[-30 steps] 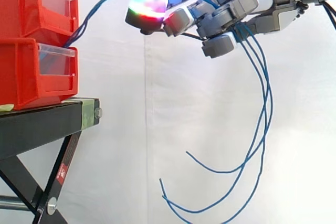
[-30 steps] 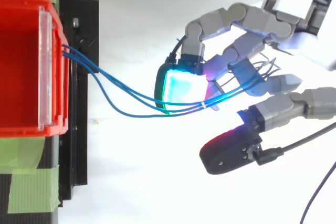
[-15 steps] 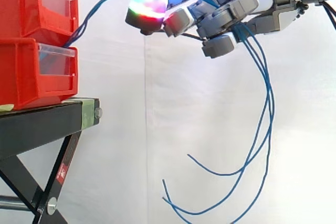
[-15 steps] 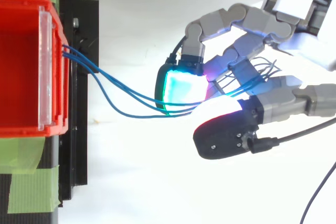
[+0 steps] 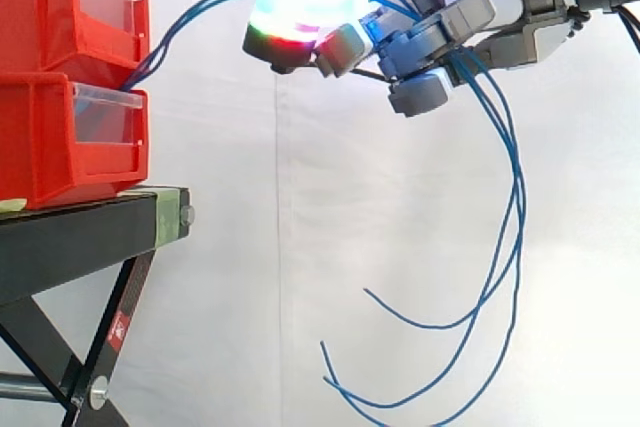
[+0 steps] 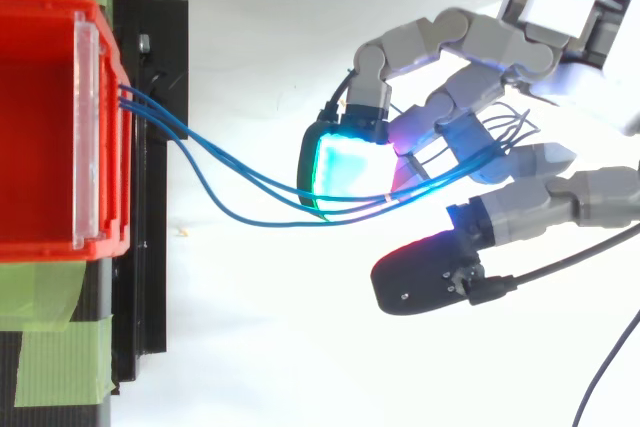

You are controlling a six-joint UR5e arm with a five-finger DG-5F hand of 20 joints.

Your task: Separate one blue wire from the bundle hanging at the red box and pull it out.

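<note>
- Arching out from where the upper red bin (image 5: 40,7) meets the lower red bin (image 5: 50,142), the blue wires (image 5: 513,207) climb rightward to the hand (image 5: 440,32) high in your side view.
- Bent fingers close around the bundle. The wires thread between them and come out on the far side.
- From there the strands drop in long, loose curves before the white curtain (image 5: 300,277), their free ends curling up low in the frame, well clear of the black stand (image 5: 80,237).
- Both bins sit stacked on that stand at the left edge, with the hand well apart from them.
- Seen from above, your top view shows the wires (image 6: 240,197) leaving the front lip of the upper red bin (image 6: 40,127) and fanning slightly as they cross open space.
- They run across a cyan-glowing fingertip pad (image 6: 350,172) and on over the curled fingers of the hand (image 6: 520,42).
- A dark pad with a red glow (image 6: 425,282) sits just beside the bundle, not touching it.
- Green tape (image 6: 50,357) lies over the stand (image 6: 150,277) beside the bin.
</note>
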